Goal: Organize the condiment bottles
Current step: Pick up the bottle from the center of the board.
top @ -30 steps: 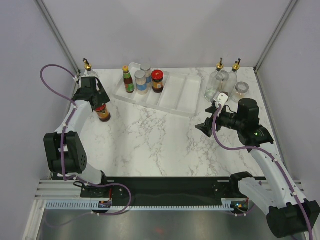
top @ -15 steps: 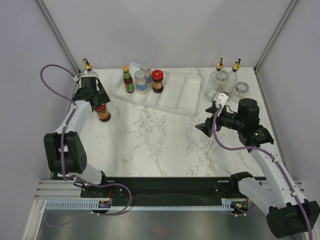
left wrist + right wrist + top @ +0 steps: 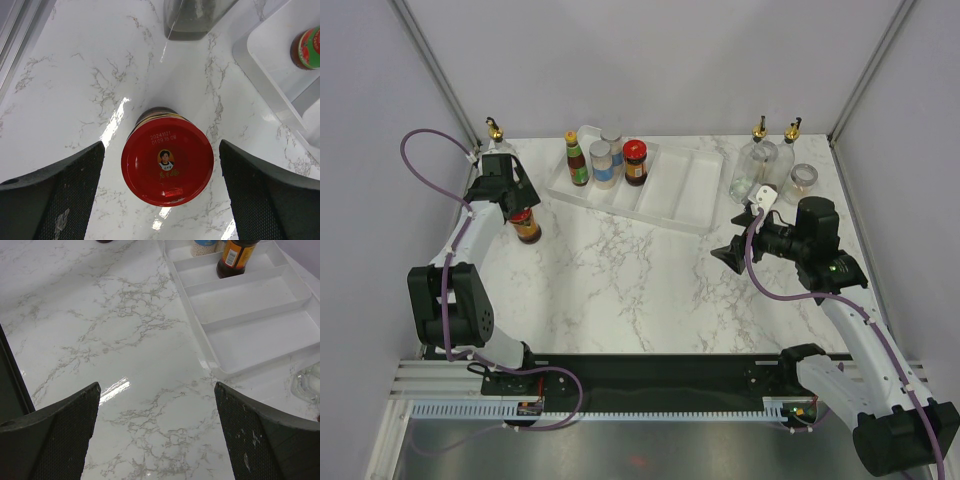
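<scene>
Nothing moved in the last second; the pick looks stalled.
Left gripper (image 3: 161, 150) gapes astride red-lidded jar (image 3: 167, 162) left of tray (image 3: 695, 195), not gripping; right gripper (image 3: 156, 387) wide open, empty, near tray's right end.

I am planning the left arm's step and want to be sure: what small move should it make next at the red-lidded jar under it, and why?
Probably lower slightly and close the left jaws on the red-lidded jar. In the left wrist view it stands upright on the table, centred between the open jaws, with a gap on each side; the tray has free compartments.
</scene>
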Action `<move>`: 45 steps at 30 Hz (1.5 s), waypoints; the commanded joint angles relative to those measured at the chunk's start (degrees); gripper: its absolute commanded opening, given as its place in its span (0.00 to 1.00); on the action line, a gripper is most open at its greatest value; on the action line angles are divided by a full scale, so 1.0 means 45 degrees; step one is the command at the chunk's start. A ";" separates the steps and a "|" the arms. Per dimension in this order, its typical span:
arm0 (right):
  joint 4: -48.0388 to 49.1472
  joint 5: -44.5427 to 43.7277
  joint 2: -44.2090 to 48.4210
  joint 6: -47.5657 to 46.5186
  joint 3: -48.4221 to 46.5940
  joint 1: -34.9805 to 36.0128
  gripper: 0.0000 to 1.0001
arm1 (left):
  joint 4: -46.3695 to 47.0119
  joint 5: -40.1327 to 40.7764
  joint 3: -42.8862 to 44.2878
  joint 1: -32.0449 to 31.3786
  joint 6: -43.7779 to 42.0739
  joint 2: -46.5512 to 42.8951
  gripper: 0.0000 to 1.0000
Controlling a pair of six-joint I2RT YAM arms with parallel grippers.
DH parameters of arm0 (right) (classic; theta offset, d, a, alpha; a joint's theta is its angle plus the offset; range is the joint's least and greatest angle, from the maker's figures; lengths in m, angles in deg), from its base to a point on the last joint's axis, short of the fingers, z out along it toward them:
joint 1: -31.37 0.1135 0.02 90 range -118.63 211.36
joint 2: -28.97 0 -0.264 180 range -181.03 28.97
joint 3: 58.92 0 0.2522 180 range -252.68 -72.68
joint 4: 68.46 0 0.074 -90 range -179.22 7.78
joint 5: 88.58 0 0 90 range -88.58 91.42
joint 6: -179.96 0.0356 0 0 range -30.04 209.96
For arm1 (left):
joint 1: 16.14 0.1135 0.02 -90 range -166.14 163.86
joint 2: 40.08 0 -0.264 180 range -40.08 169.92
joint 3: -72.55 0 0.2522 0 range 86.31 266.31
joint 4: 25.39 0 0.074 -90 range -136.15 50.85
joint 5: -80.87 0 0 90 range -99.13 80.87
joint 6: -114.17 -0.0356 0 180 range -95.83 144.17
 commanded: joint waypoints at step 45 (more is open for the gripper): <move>0.0418 0.0038 0.0191 -0.0126 -0.0004 -0.0166 0.98 | 0.0362 0.0387 0.0043 0.0006 -0.0060 -0.0543 0.97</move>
